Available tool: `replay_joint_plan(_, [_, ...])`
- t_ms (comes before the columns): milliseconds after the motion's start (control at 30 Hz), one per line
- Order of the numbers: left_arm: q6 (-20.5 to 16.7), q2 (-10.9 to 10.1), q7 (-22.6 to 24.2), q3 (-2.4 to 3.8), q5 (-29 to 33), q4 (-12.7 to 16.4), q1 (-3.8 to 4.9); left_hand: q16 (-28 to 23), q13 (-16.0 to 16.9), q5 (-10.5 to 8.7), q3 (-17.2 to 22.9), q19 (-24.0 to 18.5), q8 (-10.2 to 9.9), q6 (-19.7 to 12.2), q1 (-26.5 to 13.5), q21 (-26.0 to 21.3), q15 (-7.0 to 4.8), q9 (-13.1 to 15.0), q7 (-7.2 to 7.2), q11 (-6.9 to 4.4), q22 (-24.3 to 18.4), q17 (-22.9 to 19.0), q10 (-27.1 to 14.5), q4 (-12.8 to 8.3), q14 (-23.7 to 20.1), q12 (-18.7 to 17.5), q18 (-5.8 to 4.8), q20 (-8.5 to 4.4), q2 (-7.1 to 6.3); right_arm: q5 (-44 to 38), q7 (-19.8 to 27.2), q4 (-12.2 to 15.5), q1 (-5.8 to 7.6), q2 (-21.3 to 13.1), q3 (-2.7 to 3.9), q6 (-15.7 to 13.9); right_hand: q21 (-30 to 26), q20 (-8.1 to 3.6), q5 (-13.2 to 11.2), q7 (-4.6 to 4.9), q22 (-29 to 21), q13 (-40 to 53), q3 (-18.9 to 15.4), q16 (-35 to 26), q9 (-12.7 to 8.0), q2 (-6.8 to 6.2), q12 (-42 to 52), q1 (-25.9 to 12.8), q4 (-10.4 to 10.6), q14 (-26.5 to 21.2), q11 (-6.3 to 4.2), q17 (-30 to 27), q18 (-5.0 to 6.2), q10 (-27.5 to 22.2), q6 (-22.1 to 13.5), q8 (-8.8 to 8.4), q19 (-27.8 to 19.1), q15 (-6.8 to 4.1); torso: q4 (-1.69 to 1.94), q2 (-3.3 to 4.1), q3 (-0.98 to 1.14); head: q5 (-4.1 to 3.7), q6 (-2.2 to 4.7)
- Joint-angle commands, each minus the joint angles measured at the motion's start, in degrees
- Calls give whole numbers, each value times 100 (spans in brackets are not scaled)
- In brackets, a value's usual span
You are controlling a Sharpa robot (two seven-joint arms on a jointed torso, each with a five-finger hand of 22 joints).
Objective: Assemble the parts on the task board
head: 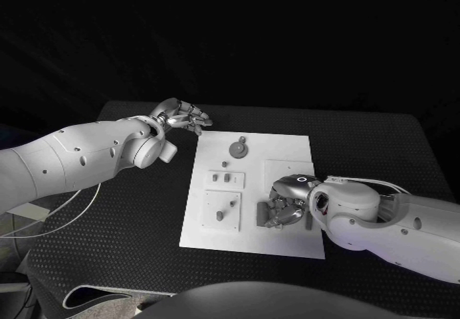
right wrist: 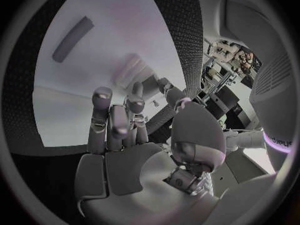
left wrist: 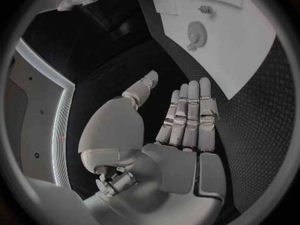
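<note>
left hand [head: 180, 116] released, upper left | right hand [head: 286, 206] over task board [head: 288, 149], grasp unclear | parts [head: 236, 147] small, stiff, light: pinch edges

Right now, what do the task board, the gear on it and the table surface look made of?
Task board: looks like rigid white plastic or coated sheet, matte, flat, crisp edges. Gear: grey, toothed rim in the left wrist view; plastic or metal, can't tell. Table: black, with a fine dotted texture, probably a rubber or foam mat.
</note>
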Motion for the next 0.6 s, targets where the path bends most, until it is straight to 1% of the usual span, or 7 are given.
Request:
replay_joint_plan(33, [90,5,18,3,31,15,4,-21,5,-19,4,3,15,43,-54,-39,-3,2,0,-13,10,6,-1,43,46,5,110,1,1,-113,-85,-36,10,-9,13,10,17,15,-21,0,105,9,-35,35,0,39,37,-4,-5,-9,4,-7,109,33,37,7,9,-30,1,2,1,3,-2])
replay_joint_plan(133, [87,2,15,3,31,13,4,-22,5,-19,4,3,16,45,-54,-40,-3,3,-1,-13,10,7,-1,43,46,5,110,1,0,82,-60,-43,11,-19,13,62,14,22,-20,2,102,13,-54,31,-5,-37,30,-34,8,-20,6,-31,109,32,36,-5,-1,-28,-1,-1,-2,2,0])
replay_joint_plan(200, [86,1,13,3,31,13,4,-22,5,-20,3,2,17,46,-54,-40,-3,3,-1,-13,10,7,-1,43,46,5,110,1,1,182,-46,-42,11,-35,13,93,13,23,-20,2,101,13,-51,30,-7,-54,28,-40,19,-22,6,-35,109,32,36,-7,-2,-28,-2,-1,-2,4,4])
replay_joint_plan(333, [91,-3,6,2,31,17,4,-23,5,-20,3,2,19,50,-54,-40,-3,4,-3,-13,11,9,-2,43,46,5,110,1,0,603,-14,-38,11,-76,13,123,1,29,-19,8,92,16,-13,13,-16,-190,11,-97,137,-44,12,-96,109,27,31,-27,-8,-24,2,-1,-3,6,7])
replay_joint_plan(400, [89,-7,4,2,31,18,4,-24,5,-21,3,2,21,52,-54,-40,-3,4,-4,-13,11,9,-2,42,46,5,110,0,-1,844,0,-38,11,-96,13,152,-6,31,-20,9,87,20,17,8,-19,-271,2,-143,238,-46,13,-112,109,24,31,-36,-9,-23,4,0,-2,8,6])
replay_joint_plan(600, [86,-14,-1,1,31,20,4,-25,5,-21,2,1,23,56,-52,-40,-3,5,-6,-13,11,11,-2,41,45,5,110,0,-1,1332,45,5,13,-182,15,145,-11,29,-20,15,87,30,25,-1,-22,-369,-10,-213,367,-61,18,-154,109,12,18,-55,-18,-22,0,0,-2,17,5])
